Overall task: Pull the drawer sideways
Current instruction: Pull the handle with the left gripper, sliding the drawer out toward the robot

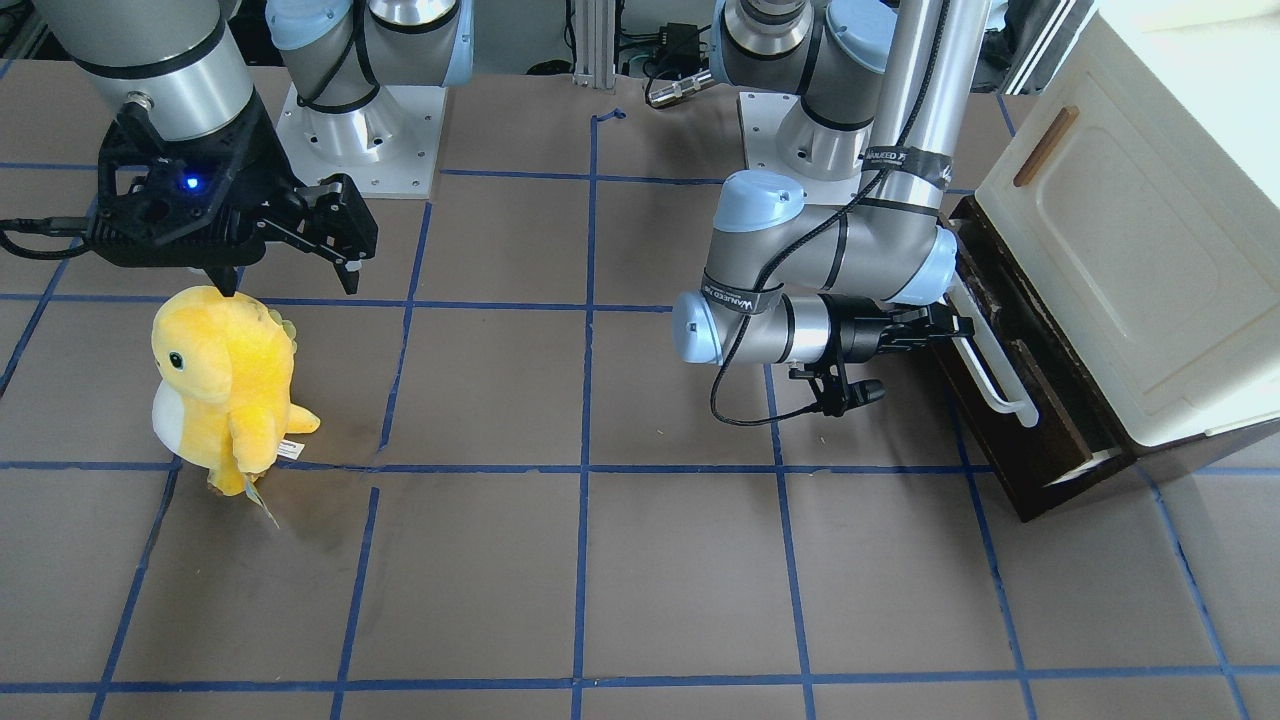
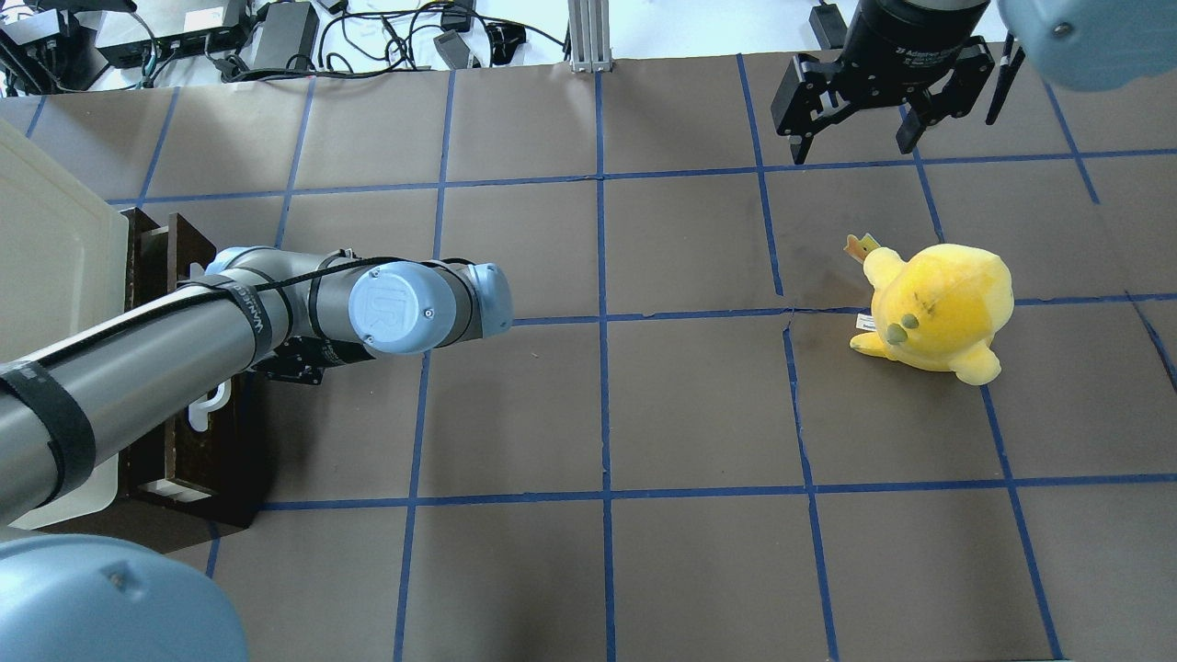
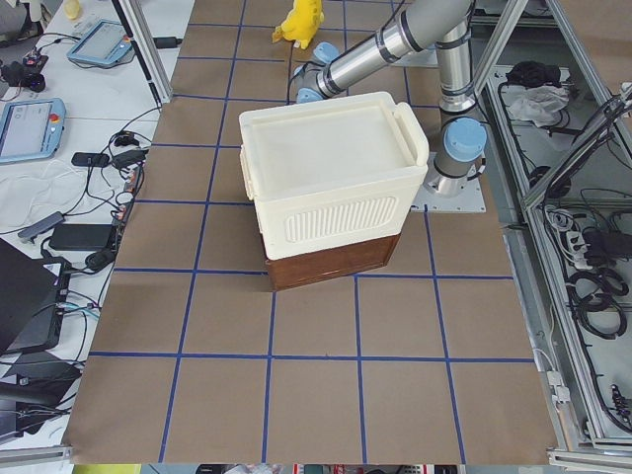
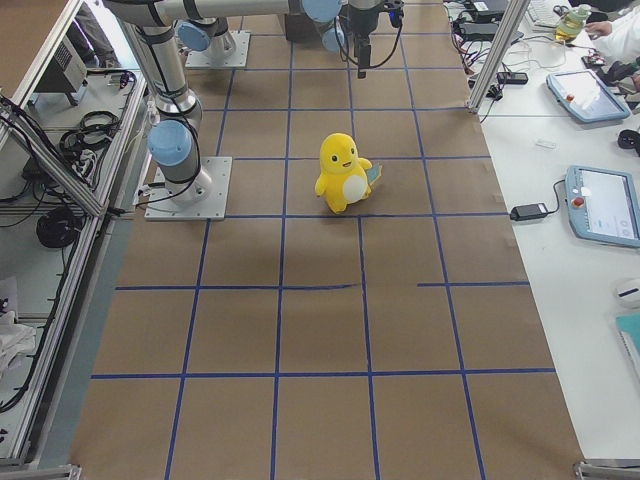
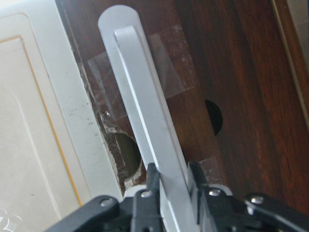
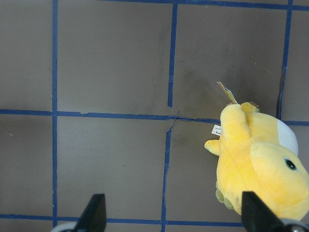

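The drawer [image 1: 1005, 400] has a dark brown front and sits under the cream-white cabinet [image 1: 1130, 250] at the table's left end. Its long white bar handle [image 1: 990, 370] runs along the front. My left gripper [image 1: 945, 325] reaches in level and is shut on the handle. In the left wrist view the gripper [image 5: 174, 181] has one black finger on each side of the white handle [image 5: 145, 116]. A sliver of pale wood [image 1: 1092, 462] shows at the drawer's end. My right gripper [image 1: 288, 280] hangs open and empty above the table; it also shows in the overhead view [image 2: 855, 142].
A yellow plush toy [image 1: 225, 385] stands on the brown mat below my right gripper; it also shows in the right wrist view [image 6: 258, 164]. The cabinet door has a small wooden handle [image 1: 1045, 147]. Blue tape lines grid the mat.
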Available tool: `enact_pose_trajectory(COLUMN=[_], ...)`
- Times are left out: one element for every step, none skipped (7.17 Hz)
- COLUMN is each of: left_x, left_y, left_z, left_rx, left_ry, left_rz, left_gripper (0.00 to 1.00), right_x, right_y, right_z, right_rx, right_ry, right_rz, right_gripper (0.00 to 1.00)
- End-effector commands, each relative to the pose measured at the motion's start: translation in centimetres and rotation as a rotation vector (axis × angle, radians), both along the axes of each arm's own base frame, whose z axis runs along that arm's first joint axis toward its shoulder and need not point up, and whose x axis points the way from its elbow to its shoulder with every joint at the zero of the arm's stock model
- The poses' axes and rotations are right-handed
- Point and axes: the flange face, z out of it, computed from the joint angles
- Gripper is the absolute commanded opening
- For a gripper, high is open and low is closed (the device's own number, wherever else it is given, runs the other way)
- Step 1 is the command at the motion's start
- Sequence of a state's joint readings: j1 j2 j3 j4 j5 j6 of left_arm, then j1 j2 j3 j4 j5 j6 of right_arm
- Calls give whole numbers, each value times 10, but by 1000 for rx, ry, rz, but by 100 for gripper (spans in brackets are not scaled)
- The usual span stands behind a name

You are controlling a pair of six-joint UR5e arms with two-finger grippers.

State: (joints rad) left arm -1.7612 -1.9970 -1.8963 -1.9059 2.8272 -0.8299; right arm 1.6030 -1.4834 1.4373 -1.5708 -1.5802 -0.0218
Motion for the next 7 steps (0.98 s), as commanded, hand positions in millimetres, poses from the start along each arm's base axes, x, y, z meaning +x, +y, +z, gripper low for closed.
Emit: enact_pose_trajectory(left_x=[-3, -4, -10, -14, -15, -17, -25], left_y=[1, 1, 2, 0, -1, 0, 2], left_z=[1, 1, 0, 2, 4, 5, 5], left_rx=[4, 4, 5, 2, -1, -2, -2], left_ry=[1, 1, 1, 3, 3, 3, 4], left_rz=[-7, -10, -22, -30, -32, -37, -52], left_gripper=[8, 8, 8, 8, 8, 8, 8], right_x=[0, 0, 0, 0, 0, 0, 0], right_y=[0, 0, 0, 0, 0, 0, 0], right_z=[0, 0, 0, 0, 0, 0, 0], right_rx=[0, 0, 0, 0, 0, 0, 0], right_ry=[0, 0, 0, 0, 0, 0, 0], right_rz=[0, 1, 0, 0, 0, 0, 0], right_gripper=[100, 100, 100, 100, 100, 100, 100])
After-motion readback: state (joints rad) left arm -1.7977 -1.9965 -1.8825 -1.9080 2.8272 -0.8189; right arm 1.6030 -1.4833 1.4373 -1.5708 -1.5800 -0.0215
